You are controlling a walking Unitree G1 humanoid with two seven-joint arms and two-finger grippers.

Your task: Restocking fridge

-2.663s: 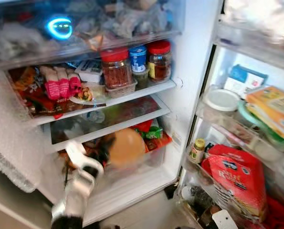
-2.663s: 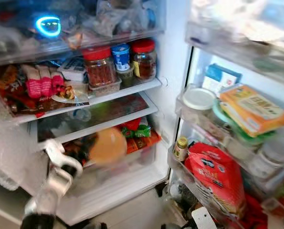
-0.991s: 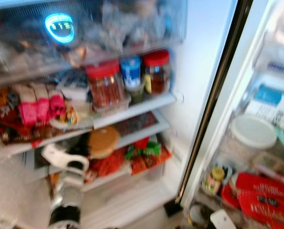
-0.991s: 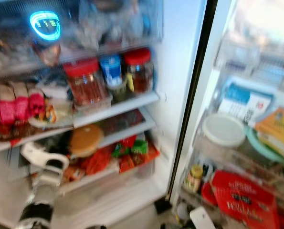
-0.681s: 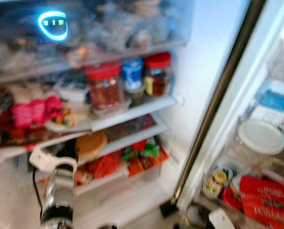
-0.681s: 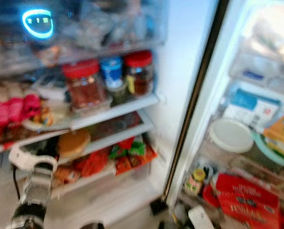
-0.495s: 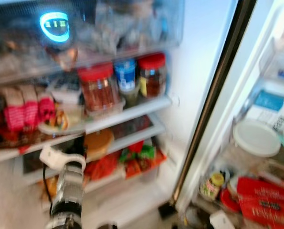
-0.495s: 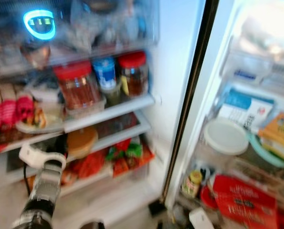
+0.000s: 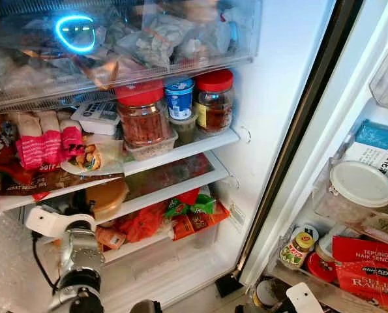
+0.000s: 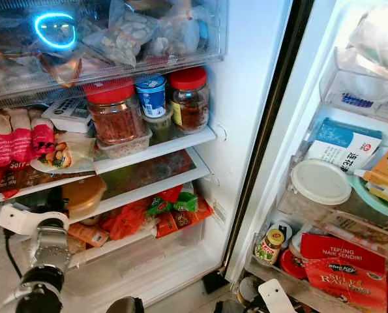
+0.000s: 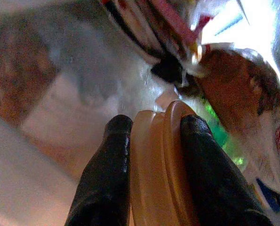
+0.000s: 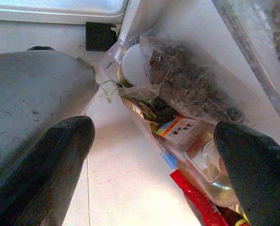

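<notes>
The fridge stands open and is very full: a clear drawer of bagged food on top, then a shelf with two red-lidded jars, a blue-lidded cup and pink packets, and under it a narrow glass shelf above a bin of red and green snack bags. The door racks on the right hold a white-lidded tub and cartons.

The left gripper reaches into the left end of the narrow shelf, and its jaws are clamped on the edge of a round tan container, which sits partly in the gap between the two shelves. The right gripper hangs low by the bottom of the door, its jaws wide apart and holding nothing.

The risk here is mostly the tight space. The gap looks only a little taller than the container, so if it is pushed in tilted, its lid may catch the shelf above or press on the food packet there. The hold is only on the rim, so the container could slip or turn when it meets the snack bags. If it is let go too near the shelf front, it may slide out.
</notes>
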